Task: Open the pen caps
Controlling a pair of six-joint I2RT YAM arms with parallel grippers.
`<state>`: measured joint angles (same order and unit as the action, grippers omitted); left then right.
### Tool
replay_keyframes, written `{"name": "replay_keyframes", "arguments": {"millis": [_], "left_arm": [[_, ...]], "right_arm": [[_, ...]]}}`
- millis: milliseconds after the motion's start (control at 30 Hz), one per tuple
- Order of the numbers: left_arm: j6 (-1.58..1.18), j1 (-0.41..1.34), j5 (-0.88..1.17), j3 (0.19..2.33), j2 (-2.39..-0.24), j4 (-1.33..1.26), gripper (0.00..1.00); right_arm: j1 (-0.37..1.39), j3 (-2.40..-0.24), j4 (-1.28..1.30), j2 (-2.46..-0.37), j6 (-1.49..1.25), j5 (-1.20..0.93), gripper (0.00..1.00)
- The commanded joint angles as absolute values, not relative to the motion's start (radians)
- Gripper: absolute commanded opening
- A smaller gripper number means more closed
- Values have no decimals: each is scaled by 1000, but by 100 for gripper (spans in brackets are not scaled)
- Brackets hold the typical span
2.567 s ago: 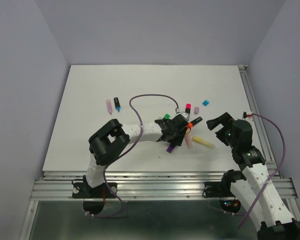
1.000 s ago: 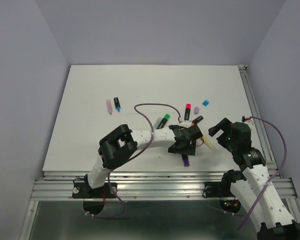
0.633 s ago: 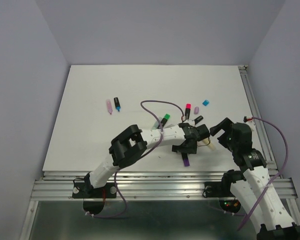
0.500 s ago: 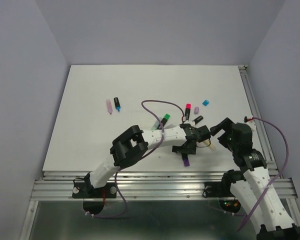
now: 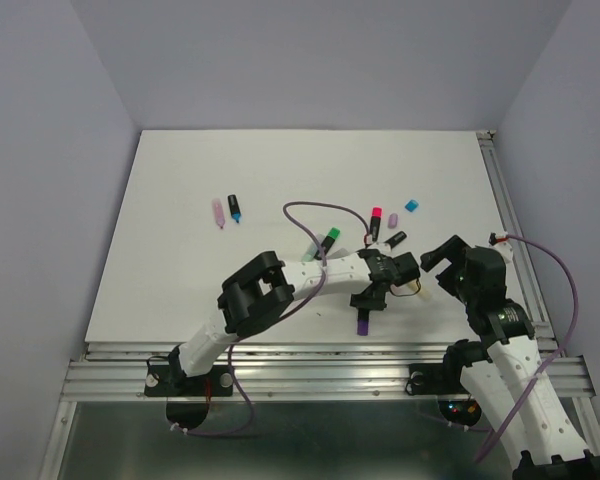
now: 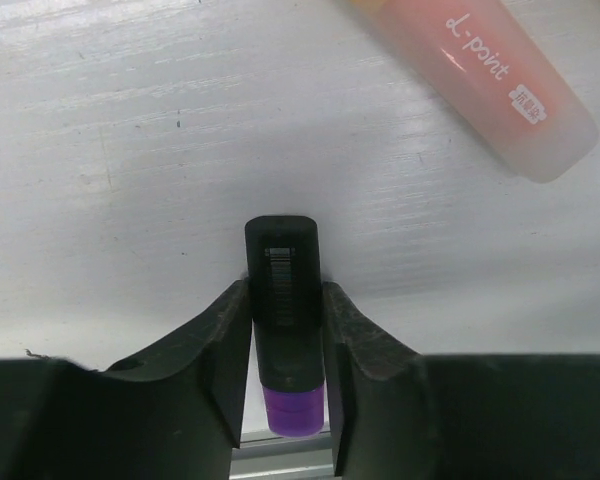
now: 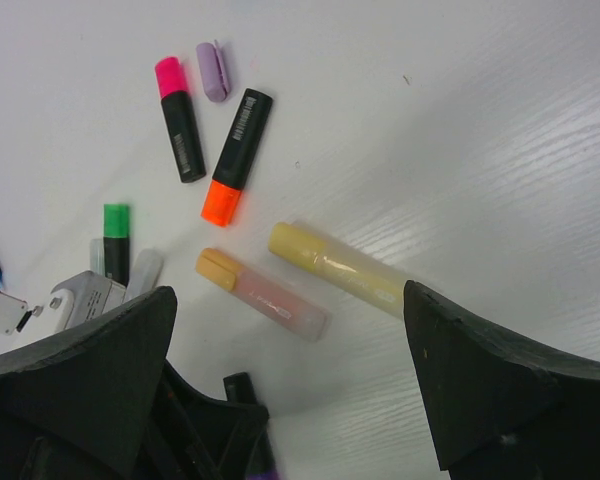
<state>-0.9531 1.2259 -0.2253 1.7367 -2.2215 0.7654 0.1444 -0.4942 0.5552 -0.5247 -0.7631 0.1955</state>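
A black pen (image 6: 283, 280) with a purple pen cap (image 6: 292, 412) lies on the white table near the front edge, its cap (image 5: 363, 326) pointing toward the rail. My left gripper (image 6: 285, 330) is shut on its barrel, both fingers pressed against the sides, with the cap sticking out behind them. My right gripper (image 7: 290, 292) hangs open and empty just to the right (image 5: 442, 250). Beneath it lie a peach highlighter (image 7: 270, 297) with an orange cap (image 7: 216, 268) and a yellow highlighter (image 7: 345, 268).
Further back lie a pink-capped black pen (image 7: 178, 120), a loose lilac cap (image 7: 213, 71), an orange-capped black pen (image 7: 238, 150) and a green-capped pen (image 7: 116, 240). A blue cap (image 5: 412, 205) sits behind them. A lilac piece (image 5: 218, 212) and a blue-tipped pen (image 5: 234, 208) lie far left. The metal rail (image 5: 320, 350) borders the front.
My left gripper has closed from half open onto the black pen's barrel, and the pen has shifted slightly left. The right arm has stayed where it was, open.
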Motion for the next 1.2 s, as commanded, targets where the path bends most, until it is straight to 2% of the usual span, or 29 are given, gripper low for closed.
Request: {"name": "replay_keyframes", "arguments": {"millis": [0, 33, 67, 133, 167, 367, 467, 533, 667, 867, 1000, 1100, 1167], "left_arm": [[-966, 1226, -109, 1600, -2365, 747, 34], [-968, 1220, -107, 1588, -2356, 733, 31], [-969, 1216, -107, 1563, -2349, 724, 22], [-969, 1212, -109, 1546, -2335, 712, 14], [-968, 1207, -120, 1534, -2320, 701, 1], [-991, 1134, -279, 1497, -2153, 675, 0], [-991, 1082, -327, 1424, -1981, 574, 0], [-988, 1011, -359, 1381, -1877, 525, 0], [-970, 947, -387, 1348, -1773, 494, 0], [-969, 888, -422, 1322, -1661, 459, 0], [-1002, 882, -402, 1295, -1596, 436, 0], [-1006, 881, -399, 1250, -1531, 400, 0], [-1011, 876, -409, 1226, -1490, 402, 0]], "right_arm": [[140, -528, 523, -518, -753, 216, 100], [140, -526, 525, -517, -753, 213, 100], [140, -526, 523, -515, -753, 212, 100], [141, -523, 520, -514, -747, 198, 100], [140, -522, 517, -515, -742, 177, 100], [141, -522, 473, -509, -674, 20, 100], [141, -520, 427, -506, -615, -153, 100], [140, -526, 387, -535, -588, -367, 100], [143, -516, 321, -601, -581, -518, 100], [182, -523, 279, -583, -581, -545, 100], [264, -538, 204, -610, -612, -468, 100], [447, -563, 157, -705, -617, -366, 100], [635, -622, 146, -814, -600, -182, 100]]}}
